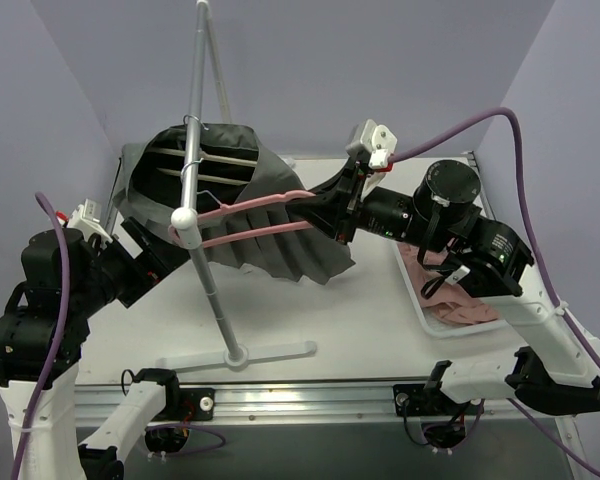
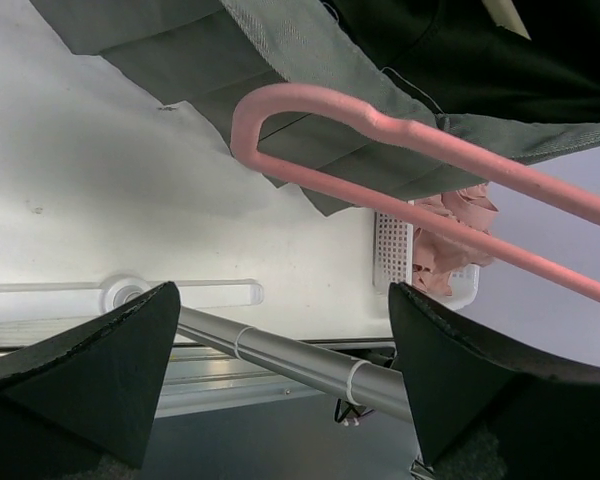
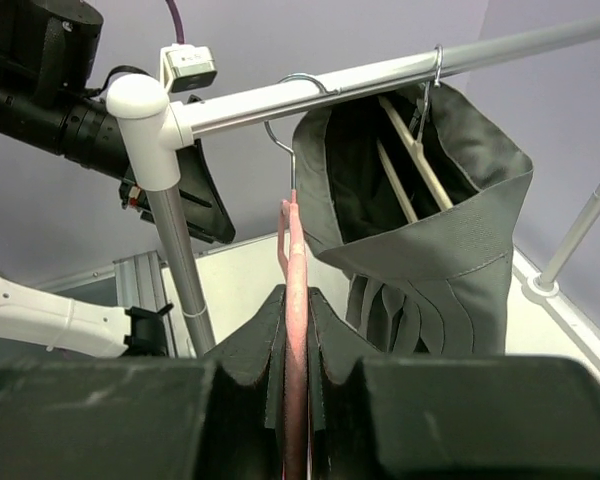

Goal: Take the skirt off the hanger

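A grey pleated skirt [image 1: 280,250] [image 3: 450,250] hangs from the rack's rail [image 1: 193,120] [image 3: 360,75]. Its waist is spread over pale bars on a wire hook. A pink hanger [image 1: 250,207] [image 2: 380,125] runs sideways in front of the skirt, its hook up near the rail. My right gripper [image 1: 332,205] [image 3: 296,295] is shut on the hanger's right end, and the pink bar [image 3: 296,260] shows edge-on between the jaws. My left gripper [image 1: 155,255] [image 2: 280,370] is open at the rack's left side. The rack's grey pole [image 2: 280,355] stands beyond its fingers, and I cannot tell whether they touch it.
A white tray [image 1: 412,290] [image 2: 392,250] holding pink cloth [image 1: 460,305] [image 2: 450,240] sits at the right, under my right arm. The rack's foot [image 1: 270,352] lies near the table's front edge. Purple cables loop beside both arms.
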`<action>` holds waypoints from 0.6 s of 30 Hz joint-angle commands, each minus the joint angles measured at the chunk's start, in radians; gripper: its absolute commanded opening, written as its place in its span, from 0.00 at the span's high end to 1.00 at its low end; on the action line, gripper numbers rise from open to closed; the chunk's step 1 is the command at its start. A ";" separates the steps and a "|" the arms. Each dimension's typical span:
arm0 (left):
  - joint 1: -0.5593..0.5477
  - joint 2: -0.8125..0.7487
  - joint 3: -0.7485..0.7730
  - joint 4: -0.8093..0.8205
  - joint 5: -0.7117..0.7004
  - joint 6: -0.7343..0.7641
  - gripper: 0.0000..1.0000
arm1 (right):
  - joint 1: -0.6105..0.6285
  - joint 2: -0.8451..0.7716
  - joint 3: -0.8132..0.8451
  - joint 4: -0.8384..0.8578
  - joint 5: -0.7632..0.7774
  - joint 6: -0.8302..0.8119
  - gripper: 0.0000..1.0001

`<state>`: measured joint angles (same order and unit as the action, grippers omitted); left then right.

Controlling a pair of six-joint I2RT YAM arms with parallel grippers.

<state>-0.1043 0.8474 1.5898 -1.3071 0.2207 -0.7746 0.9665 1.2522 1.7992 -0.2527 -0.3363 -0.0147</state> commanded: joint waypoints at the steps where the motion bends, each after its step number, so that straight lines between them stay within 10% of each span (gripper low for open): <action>1: -0.003 0.002 0.032 -0.020 -0.010 0.015 0.07 | 0.015 -0.051 -0.012 0.101 0.059 0.085 1.00; 8: -0.003 -0.019 -0.002 -0.023 -0.027 0.006 0.08 | 0.043 -0.132 -0.135 0.079 0.103 0.212 0.90; 18: -0.003 -0.042 0.038 -0.061 -0.075 -0.003 0.05 | 0.044 -0.088 -0.084 -0.224 0.200 0.390 0.42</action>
<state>-0.1040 0.8165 1.5906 -1.3441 0.1745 -0.7734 1.0042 1.1427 1.6749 -0.3874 -0.1783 0.2993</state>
